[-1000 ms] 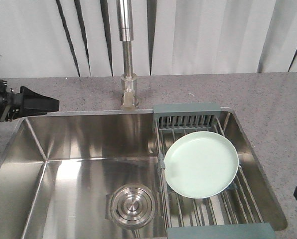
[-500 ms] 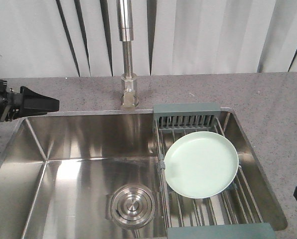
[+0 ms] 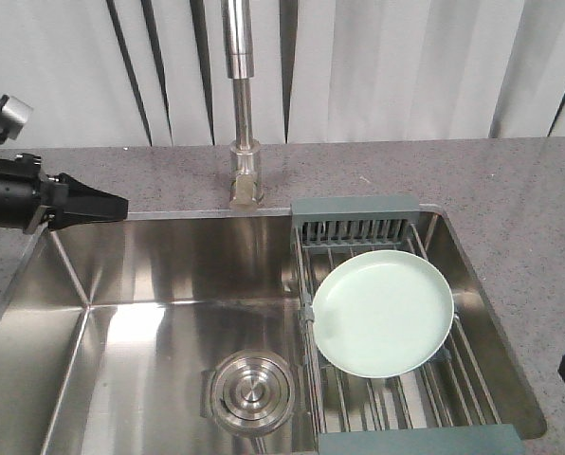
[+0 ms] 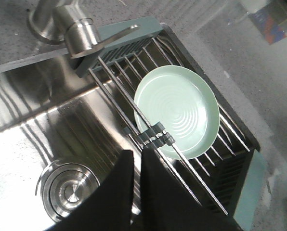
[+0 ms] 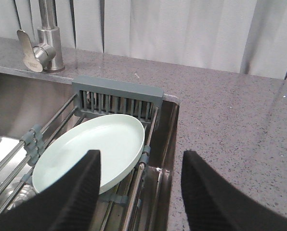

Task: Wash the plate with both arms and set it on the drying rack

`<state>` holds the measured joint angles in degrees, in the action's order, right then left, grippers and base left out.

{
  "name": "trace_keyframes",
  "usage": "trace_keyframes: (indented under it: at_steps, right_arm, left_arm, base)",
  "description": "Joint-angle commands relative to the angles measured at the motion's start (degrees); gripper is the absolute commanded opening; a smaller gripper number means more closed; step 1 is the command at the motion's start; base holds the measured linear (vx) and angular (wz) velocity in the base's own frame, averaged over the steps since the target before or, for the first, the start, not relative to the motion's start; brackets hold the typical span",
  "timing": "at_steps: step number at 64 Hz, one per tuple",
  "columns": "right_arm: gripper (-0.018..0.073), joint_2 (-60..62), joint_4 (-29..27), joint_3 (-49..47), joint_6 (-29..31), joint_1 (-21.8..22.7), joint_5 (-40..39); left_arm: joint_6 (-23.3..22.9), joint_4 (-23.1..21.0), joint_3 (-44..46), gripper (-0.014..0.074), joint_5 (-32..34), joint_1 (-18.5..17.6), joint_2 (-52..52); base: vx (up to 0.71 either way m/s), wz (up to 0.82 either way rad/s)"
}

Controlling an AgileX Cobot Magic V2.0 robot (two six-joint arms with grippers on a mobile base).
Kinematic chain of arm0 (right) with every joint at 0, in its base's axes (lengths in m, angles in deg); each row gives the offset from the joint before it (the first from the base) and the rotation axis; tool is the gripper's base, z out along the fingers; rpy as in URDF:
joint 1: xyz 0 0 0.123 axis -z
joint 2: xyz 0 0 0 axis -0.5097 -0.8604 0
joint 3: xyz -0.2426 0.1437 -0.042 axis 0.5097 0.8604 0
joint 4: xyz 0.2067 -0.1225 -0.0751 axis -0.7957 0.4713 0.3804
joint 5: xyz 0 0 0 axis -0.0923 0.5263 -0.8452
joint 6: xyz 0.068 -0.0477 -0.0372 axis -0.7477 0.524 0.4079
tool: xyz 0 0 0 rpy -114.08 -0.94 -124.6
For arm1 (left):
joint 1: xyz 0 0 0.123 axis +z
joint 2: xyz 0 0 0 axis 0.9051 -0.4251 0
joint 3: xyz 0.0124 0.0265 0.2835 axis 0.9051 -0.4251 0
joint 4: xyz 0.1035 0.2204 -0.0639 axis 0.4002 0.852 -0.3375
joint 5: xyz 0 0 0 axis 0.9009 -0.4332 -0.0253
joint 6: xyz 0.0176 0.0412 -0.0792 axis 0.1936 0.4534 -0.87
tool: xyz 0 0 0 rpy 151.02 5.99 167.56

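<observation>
A speckled grey stone countertop point(image 3: 510, 190) fills the upper band of the front view, backed by pale pleated curtains point(image 3: 406, 66), and a stainless steel sink point(image 3: 169, 275) is sunk into it, taking up the lower two thirds of the frame. A steel faucet point(image 3: 243, 104) rises at top centre, and a round steel drain strainer point(image 3: 252, 391) sits in the basin floor at lower centre. The drying rack point(image 3: 358, 220) spans the right part of the sink, its steel rods running between grey-teal end bars at top and bottom. The plate point(image 3: 382, 313) lies face up on those rods in the right half of the frame, its rim resting on the rack's cross strips. The left gripper point(image 3: 112, 203) sits at the far left edge of the front view, over the sink's upper left corner, pointing right, well apart from the plate; in the left wrist view its fingers point(image 4: 117, 192) stand nearly together with only a thin slit between them, holding nothing. The right gripper point(image 5: 138, 192) shows in its wrist view at the bottom of the frame, jaws spread wide and empty, the plate point(image 5: 93, 149) just beyond and between them on the rack point(image 5: 117, 96).
</observation>
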<state>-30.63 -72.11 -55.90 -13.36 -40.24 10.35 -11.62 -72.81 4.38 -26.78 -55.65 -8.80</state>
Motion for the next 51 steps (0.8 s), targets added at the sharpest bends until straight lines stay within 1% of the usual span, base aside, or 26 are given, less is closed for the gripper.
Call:
trace_keyframes:
  at_steps: [1, 6, 17, 26, 31, 42, 46, 51]
  right_arm:
    - [0.0382, -0.49, -0.03, -1.57, 0.12, 0.18, -3.48]
    - [0.0382, -0.49, -0.03, -1.57, 0.12, 0.18, -3.36]
    - [0.0382, -0.49, -0.03, -1.57, 0.12, 0.18, -3.36]
    - [0.0382, -0.49, -0.03, -1.57, 0.12, 0.18, -3.36]
    - [0.0382, -0.49, -0.03, -1.57, 0.12, 0.18, -3.36]
    - [0.0382, -0.49, -0.03, -1.57, 0.12, 0.18, -3.36]
    - [0.0382, -0.49, -0.03, -1.57, 0.12, 0.18, -3.36]
    - [0.0382, -0.49, -0.03, -1.57, 0.12, 0.18, -3.36]
  left_arm:
    - [0.02, -3.91, 2.19, -0.0006, 1.64, -2.64, 2.43]
    - [-0.08, -4.01, 3.99, -0.0006, 3.58, -4.9, 2.43]
    - [-0.08, -3.96, 8.23, -0.0006, 5.57, -9.31, 2.38]
    - [-0.17, -4.05, 10.66, -0.0006, 8.3, -11.29, 1.84]
    - [-1.01, -3.98, 12.73, -0.0006, 7.2, -12.39, -0.27]
    - [-4.75, -4.06, 18.03, -0.0006, 2.55, -14.91, -7.89]
    - [-4.83, -3.99, 19.17, -0.0006, 0.99, -16.01, -10.35]
    - [-4.76, -4.04, 20.36, -0.0006, 0.74, -17.67, -13.36]
  base:
    - [0.0, 0.0]
    - [0.0, 0.0]
    - [0.0, 0.0]
    - [0.0, 0.0]
    - [0.0, 0.0]
    - [0.0, 0.0]
    - [0.0, 0.0]
    - [0.0, 0.0]
